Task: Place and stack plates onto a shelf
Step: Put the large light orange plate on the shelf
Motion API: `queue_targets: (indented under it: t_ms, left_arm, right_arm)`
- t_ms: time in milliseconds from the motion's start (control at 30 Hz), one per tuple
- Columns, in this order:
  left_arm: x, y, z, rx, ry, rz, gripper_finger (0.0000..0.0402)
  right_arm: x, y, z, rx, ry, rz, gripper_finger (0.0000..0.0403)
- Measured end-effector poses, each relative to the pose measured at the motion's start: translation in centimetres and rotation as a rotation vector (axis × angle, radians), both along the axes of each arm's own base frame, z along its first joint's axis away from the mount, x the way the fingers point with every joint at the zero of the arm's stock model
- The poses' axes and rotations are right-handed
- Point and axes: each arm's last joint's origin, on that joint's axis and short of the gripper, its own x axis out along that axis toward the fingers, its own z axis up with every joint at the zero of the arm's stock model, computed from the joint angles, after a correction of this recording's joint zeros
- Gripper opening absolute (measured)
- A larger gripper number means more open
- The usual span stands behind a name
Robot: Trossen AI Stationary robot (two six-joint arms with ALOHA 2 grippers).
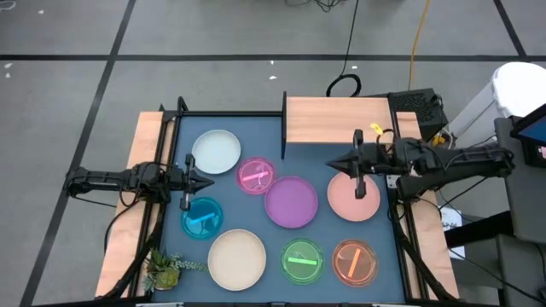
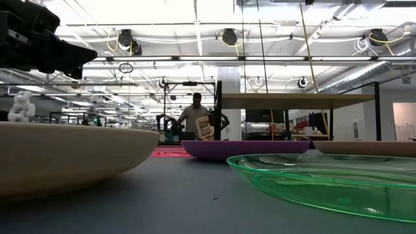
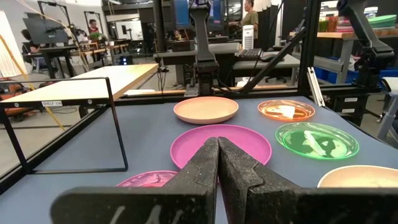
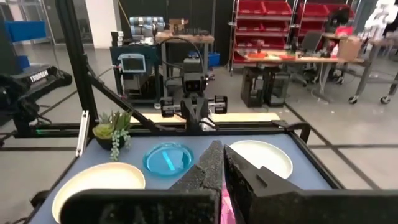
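Plates lie spread over the dark counter (image 1: 256,213), none of them on the shelf yet. At the left of the high view the left tool (image 1: 203,182) hangs with its fingers pressed together, tip pointing toward the middle, between the white-blue plate (image 1: 216,152) above it in the frame and the teal translucent plate (image 1: 202,217) below it. A small potted plant (image 1: 164,270) sits in the lower left corner, just beside the cream plate (image 1: 237,259). Right of the white-blue plate comes the pink translucent plate (image 1: 256,176) with its centre bar, and the purple plate (image 1: 292,201) slightly overlaps its lower right edge. Below the purple plate in the frame lies the green translucent plate (image 1: 302,261), with the orange translucent plate (image 1: 355,261) just right of it.

The shelf (image 1: 341,120), a light-wood board with a thin black upright at its left end, stands in the upper centre of the high view and carries nothing. Below it in the frame the salmon pink plate (image 1: 353,198) rests on the counter, and the right tool (image 1: 335,162) hovers near that plate's upper left edge, fingers pressed together and holding nothing. In the low view the cream plate fills the left foreground, the green one the right, and the purple plate sits between them farther back. A person (image 2: 195,121) stands in the room beyond.
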Motion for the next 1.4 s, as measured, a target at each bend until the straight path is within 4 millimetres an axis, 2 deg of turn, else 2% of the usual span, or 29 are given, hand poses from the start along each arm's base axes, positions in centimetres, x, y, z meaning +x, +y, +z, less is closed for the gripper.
queue_targets:
  t_ms: [200, 367, 533, 700, 867, 1200, 1333, 1400]
  left_arm:
    - [0.0, 0.0, 0.0, 0.000, 0.000, 0.000, 0.0015]
    - [0.0, 0.0, 0.0, 0.000, 0.000, 0.000, 0.0015]
    - [0.0, 0.0, 0.0, 0.000, -0.003, 0.000, 0.0015]
    - [0.0, 0.0, 0.1, -0.001, -0.005, 0.000, 0.0015]
    - [0.0, 0.0, 0.6, -0.076, -0.062, -0.003, 0.0015]
    - [-0.1, 0.0, 1.1, -0.114, -0.106, -0.006, 0.0015]
    - [-0.2, 0.0, 1.9, -0.216, -0.165, -0.007, 0.0015]
    - [-0.3, 0.0, 2.9, -0.233, -0.180, -0.012, 0.0015]
  right_arm:
    - [1.5, 0.2, 2.3, 0.010, 0.115, -0.002, 0.0000]
    - [2.4, 0.7, 4.1, 0.005, 0.140, 0.020, 0.0000]
    - [3.0, 1.6, 5.0, 0.009, 0.174, 0.054, 0.0000]
    - [3.8, 2.5, 4.0, 0.066, 0.277, 0.065, 0.0000]
    - [4.6, 3.3, 2.5, 0.127, 0.397, 0.060, 0.0000]
    - [6.0, 4.9, 0.0, 0.148, 0.555, 0.065, 0.0000]
    - [6.5, 5.1, -0.9, 0.164, 0.616, 0.045, 0.0000]
    - [6.7, 5.2, -1.3, 0.170, 0.644, 0.035, 0.0000]
